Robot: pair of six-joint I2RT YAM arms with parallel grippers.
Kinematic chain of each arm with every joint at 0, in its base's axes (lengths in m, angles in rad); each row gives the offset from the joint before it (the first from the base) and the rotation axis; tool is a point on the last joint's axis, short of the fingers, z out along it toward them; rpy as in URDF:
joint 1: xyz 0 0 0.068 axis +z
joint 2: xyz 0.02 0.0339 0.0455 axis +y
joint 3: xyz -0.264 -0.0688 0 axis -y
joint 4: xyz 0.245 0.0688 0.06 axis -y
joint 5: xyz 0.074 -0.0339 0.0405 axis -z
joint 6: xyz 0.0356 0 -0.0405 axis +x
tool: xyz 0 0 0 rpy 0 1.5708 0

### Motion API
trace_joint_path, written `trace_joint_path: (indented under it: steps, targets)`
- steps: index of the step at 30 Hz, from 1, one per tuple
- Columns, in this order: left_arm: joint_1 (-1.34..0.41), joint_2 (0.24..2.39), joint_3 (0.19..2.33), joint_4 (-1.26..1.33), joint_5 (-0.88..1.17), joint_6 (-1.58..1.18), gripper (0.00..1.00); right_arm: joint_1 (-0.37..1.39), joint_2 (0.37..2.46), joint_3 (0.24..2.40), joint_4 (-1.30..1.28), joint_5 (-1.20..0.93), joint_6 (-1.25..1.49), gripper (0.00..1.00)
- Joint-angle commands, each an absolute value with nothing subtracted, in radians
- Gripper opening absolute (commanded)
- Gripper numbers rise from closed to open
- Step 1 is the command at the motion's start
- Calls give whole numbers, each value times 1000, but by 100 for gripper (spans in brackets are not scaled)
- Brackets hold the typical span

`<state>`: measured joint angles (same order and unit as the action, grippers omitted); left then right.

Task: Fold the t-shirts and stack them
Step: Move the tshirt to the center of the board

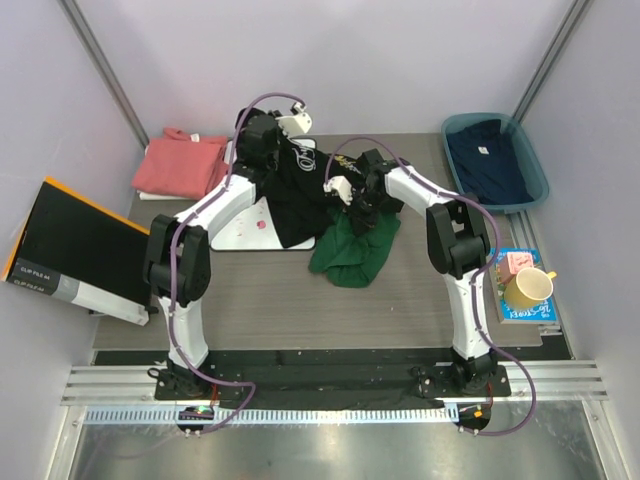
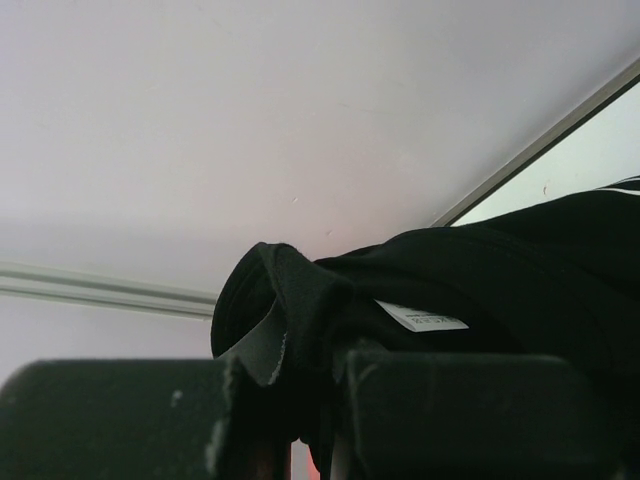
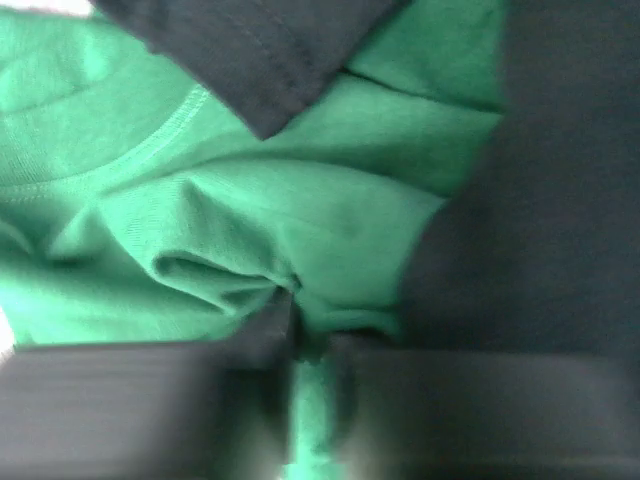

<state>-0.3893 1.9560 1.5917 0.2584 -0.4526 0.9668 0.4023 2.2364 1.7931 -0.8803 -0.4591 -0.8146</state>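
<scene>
The black t-shirt with script lettering hangs lifted at the back of the table. My left gripper is shut on it near the collar. In the left wrist view the black cloth and its white label bunch over the gripper. A green t-shirt lies crumpled under the black one's right side. My right gripper is down on it. In the right wrist view the jaws pinch a fold of green cloth, with a black edge over it. The salmon-pink t-shirt lies folded at the back left.
A white board lies under the black shirt's left side. A flat black box with an orange edge leans at the left. A blue bin with a navy shirt stands back right. A yellow mug sits on a book at the right edge.
</scene>
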Motion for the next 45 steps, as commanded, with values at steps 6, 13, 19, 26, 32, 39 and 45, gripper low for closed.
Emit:
trace_joint_path:
  steps: [6,13,19,26,32,39,45]
  targets:
    - [-385,1868,1557,362,-454,953,0,390,2159,1795,-868,-272,-710,1]
    - [-385,1858,1525,368,-445,943,0,348,1909,1848,-730,-65,-699,1]
    - [-385,1862,1514,383,-437,942,0,266,1867,1942,-588,214,-756,1]
    - [-385,1868,1517,388,-422,939,0,85,1923,2005,-304,428,-848,1]
    - [-385,1873,1525,382,-420,940,0,-32,2049,2228,-106,561,-926,1]
    - [-385,1881,1531,374,-428,939,0,-71,2151,2388,135,604,-1092,1]
    - [-385,1887,1539,373,-437,937,0,-83,2146,2379,261,655,-1152,1]
